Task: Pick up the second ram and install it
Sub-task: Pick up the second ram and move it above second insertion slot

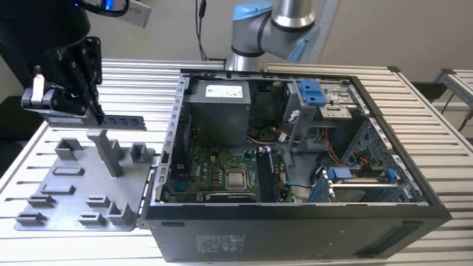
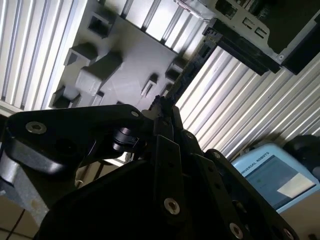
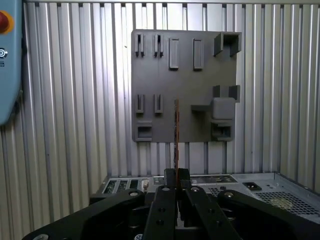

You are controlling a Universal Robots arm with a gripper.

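Note:
In the exterior view my gripper (image 1: 96, 116) hangs above the grey holder plate (image 1: 70, 202), at the exterior view's left of the open computer case (image 1: 296, 233). It is shut on the second ram (image 1: 123, 121), a thin dark stick held level and pointing toward the case. In the first wrist view the second ram (image 3: 176, 132) shows edge-on, sticking out from between my fingers (image 3: 169, 176) over the plate (image 3: 182, 85). In the second wrist view the second ram (image 2: 192, 62) reaches out from the gripper (image 2: 164, 104) toward the case's back edge.
The case lies open with the motherboard (image 1: 214, 172), the square silver processor (image 1: 236, 179) and dark memory slots (image 1: 267, 174) showing. Upright grey posts (image 1: 109, 151) rise from the holder plate under the stick. The arm's base (image 1: 273, 25) stands behind the case on the slatted table (image 1: 436, 138).

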